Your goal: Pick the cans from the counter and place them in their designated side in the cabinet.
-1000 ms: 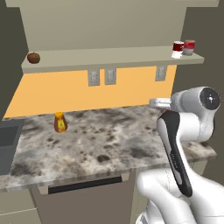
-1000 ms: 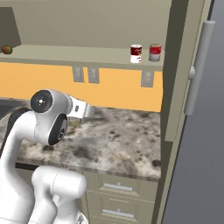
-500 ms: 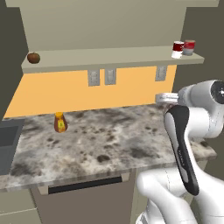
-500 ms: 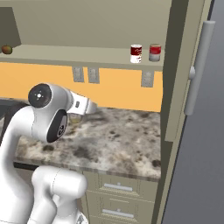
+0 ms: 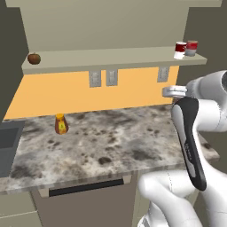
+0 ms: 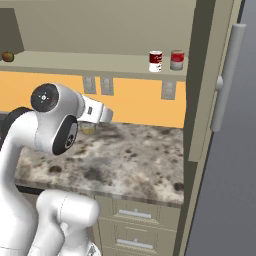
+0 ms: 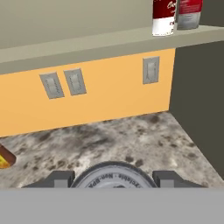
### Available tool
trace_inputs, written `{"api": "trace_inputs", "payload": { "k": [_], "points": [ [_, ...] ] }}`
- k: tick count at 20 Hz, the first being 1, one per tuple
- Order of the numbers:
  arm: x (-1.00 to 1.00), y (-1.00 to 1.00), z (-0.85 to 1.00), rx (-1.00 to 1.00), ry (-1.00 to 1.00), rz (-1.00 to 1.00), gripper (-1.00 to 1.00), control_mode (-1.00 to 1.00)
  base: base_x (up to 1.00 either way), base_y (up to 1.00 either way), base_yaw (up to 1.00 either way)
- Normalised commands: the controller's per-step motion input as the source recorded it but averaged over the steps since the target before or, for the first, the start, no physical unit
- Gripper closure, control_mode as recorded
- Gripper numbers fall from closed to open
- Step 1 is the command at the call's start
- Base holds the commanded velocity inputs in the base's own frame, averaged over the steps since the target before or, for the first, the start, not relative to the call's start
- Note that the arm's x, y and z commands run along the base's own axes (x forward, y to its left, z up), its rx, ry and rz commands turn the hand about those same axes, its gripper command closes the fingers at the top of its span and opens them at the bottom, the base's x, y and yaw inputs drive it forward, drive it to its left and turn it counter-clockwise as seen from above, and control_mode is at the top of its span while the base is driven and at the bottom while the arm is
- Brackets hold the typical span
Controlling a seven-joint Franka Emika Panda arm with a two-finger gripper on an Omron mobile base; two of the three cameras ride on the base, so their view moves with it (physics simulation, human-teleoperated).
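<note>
My gripper (image 7: 113, 179) is shut on the silver-grey can (image 7: 113, 175); its ridged round end sits between the two dark fingertips (image 7: 57, 178). The hand (image 5: 170, 91) hovers above the right end of the speckled counter (image 5: 111, 142), level with the wall sockets and below the shelf. The dark red over white can (image 5: 180, 49) (image 6: 156, 61) (image 7: 164, 17) stands upright on the right-hand end of the cabinet's beige shelf board (image 5: 111, 57), up and to the right of the hand.
A brighter red-and-grey can (image 5: 191, 48) (image 7: 189, 13) stands right beside the dark red one. An orange bottle (image 5: 61, 124) is on the counter's left part, a brown round fruit (image 5: 34, 58) at the shelf's left end. A sink (image 5: 6, 146) lies far left, the cabinet door (image 6: 227, 85) stands at the right.
The arm has lifted the hand and the can a little higher, and its elbow has swung to the right. The cans on the shelf have not moved.
</note>
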Motion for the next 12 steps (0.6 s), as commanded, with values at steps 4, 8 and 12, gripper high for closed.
{"api": "trace_inputs", "payload": {
  "k": [4,8,12],
  "points": [
    [-0.02,-0.04,0.29,-0.01,0.0,-0.01,1.0,-1.0,0.0,0.0,0.0],
    [0.0,0.0,0.28,-0.03,0.0,0.0,1.0,-1.0,0.0,0.0,0.0],
    [-0.04,0.0,0.29,-0.04,-0.01,0.0,1.0,-1.0,0.0,0.0,0.0]
  ]
}}
